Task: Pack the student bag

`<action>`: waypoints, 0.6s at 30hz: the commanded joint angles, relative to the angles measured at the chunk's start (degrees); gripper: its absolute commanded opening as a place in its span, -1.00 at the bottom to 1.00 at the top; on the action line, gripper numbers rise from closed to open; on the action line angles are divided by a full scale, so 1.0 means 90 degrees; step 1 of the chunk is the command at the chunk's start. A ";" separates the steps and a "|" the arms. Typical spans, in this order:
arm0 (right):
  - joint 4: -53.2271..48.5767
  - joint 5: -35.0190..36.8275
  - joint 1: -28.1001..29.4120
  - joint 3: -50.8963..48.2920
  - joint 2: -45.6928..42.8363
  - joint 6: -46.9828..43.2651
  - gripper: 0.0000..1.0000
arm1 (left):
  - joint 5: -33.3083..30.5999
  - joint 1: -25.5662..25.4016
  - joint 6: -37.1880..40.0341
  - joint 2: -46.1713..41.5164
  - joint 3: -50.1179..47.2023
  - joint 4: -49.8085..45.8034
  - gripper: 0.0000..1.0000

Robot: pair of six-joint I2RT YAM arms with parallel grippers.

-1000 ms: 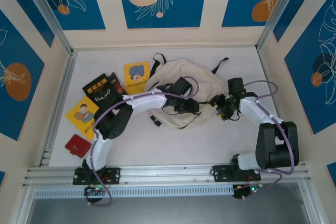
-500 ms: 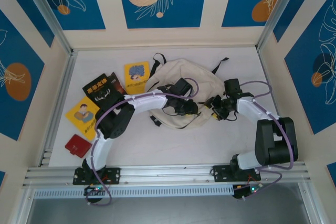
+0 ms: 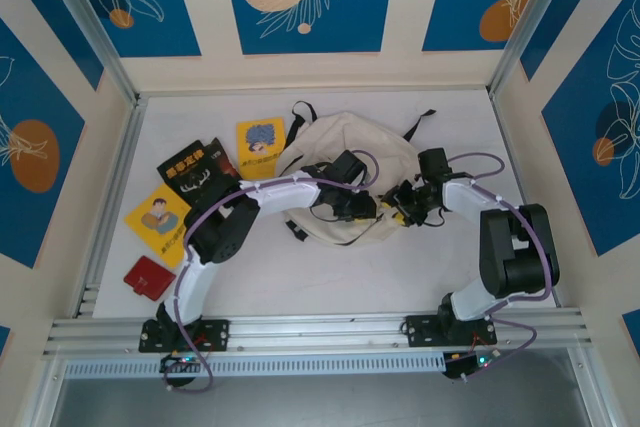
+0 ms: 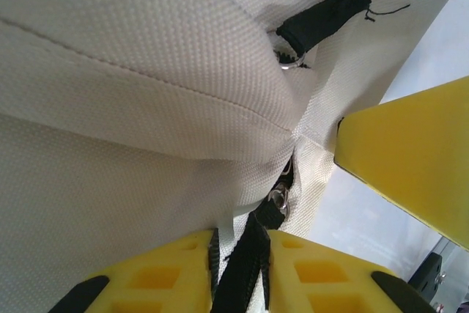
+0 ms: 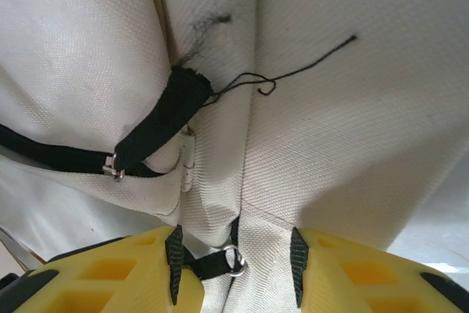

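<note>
Yellow fingers of the left gripper (image 4: 240, 258) clamp a black strap (image 4: 258, 226) at the cream student bag's (image 3: 372, 152) near hem. The right gripper (image 5: 234, 254) straddles a fabric fold (image 5: 253, 181) alongside; whether it bites, I cannot tell. The bag lies mid-table (image 3: 300, 282), under both claws, its length running left to right.

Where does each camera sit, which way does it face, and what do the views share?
Top external: above and behind, looking down on the table; both arms reach the student bag.
Left wrist: close against bag fabric; left gripper nips a black strap.
Right wrist: close against the bag; right gripper open around fabric.
Shared: the bag.
</note>
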 commanded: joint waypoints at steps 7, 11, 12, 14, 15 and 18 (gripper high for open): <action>-0.0140 0.0214 0.0038 0.0218 0.0396 -0.0019 -0.10 | -0.0307 0.0001 0.0105 -0.0082 0.0043 0.0068 -1.00; -0.0223 0.0429 0.0032 0.0306 0.0657 0.0069 -0.13 | -0.0429 -0.0002 0.0260 -0.0372 -0.0132 -0.0201 -1.00; -0.0255 0.0488 0.0032 0.0334 0.0714 0.0105 -0.13 | -0.0443 -0.0004 0.0304 -0.0438 -0.0170 -0.0307 -1.00; -0.0296 0.0590 0.0042 0.0375 0.0739 0.0147 -0.13 | -0.0455 0.0001 0.0389 -0.0597 -0.0244 -0.0500 -1.00; -0.0330 0.0658 0.0053 0.0393 0.0743 0.0195 -0.13 | -0.0457 0.0001 0.0460 -0.0652 -0.0238 -0.0678 -1.00; -0.0502 0.0795 0.0040 0.0461 0.0762 0.0301 -0.11 | -0.0519 -0.0008 0.0643 -0.0838 -0.0250 -0.1116 -1.00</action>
